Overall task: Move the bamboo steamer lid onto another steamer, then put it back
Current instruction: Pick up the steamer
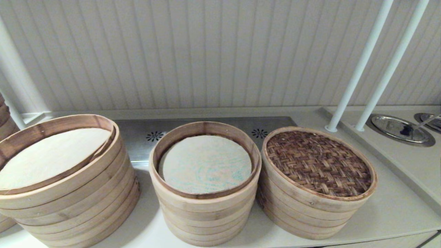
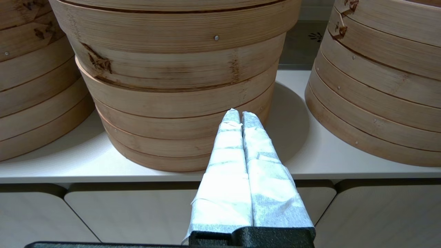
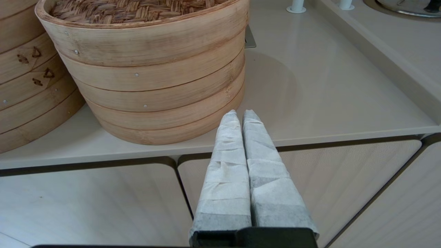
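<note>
- You have three bamboo stacks in a row on the worktop (image 1: 386,210). The bamboo steamer lid (image 1: 318,163) sits on the stack at 3 o'clock in the head view, woven top up, its pale band flush on the tiers beneath.
- The middle stack (image 1: 205,193) stands at 6 o'clock, touching or all but touching the lidded stack's left side. It is uncovered, and its liner (image 1: 206,163) carries faint green speckles.
- The widest stack (image 1: 65,186) sits at 9 o'clock, open, with a smooth cream liner (image 1: 51,155), just beside the middle one.
- A further stack (image 1: 5,120) peeks in at the far left edge; too little shows to tell what it is.
- Your left hand (image 2: 240,115) hangs low in front of the worktop's edge, facing the widest stack's wall; its wrapped fingers are pressed together, holding nothing.
- Your right hand (image 3: 240,115) hangs likewise below the front edge, facing the lidded stack's base, fingers closed on nothing.
- Neither hand appears in the head view.
- Two white poles (image 1: 375,65) rise at 2 o'clock, and a round metal dish (image 1: 399,129) is set in the raised ledge beyond them.
</note>
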Controlling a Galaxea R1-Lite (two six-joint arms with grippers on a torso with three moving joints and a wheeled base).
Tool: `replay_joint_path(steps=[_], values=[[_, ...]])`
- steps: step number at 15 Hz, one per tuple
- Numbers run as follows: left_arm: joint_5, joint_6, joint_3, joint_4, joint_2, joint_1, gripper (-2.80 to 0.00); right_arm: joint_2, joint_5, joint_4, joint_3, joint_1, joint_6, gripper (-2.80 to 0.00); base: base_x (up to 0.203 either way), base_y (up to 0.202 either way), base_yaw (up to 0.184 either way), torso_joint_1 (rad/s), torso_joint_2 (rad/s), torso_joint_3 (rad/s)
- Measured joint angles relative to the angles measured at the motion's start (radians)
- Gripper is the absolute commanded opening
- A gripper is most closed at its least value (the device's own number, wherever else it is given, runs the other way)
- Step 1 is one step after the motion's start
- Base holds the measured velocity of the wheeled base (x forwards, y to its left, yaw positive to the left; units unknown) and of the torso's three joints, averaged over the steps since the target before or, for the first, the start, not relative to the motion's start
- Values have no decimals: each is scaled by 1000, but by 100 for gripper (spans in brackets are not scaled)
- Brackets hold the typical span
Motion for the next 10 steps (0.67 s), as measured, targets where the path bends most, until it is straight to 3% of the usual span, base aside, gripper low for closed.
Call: replay_joint_path(steps=[10], values=[[0,0,0,0,0,0,-280,0,-1,1,0,0,7,-280,0,0,0,0,0,0]])
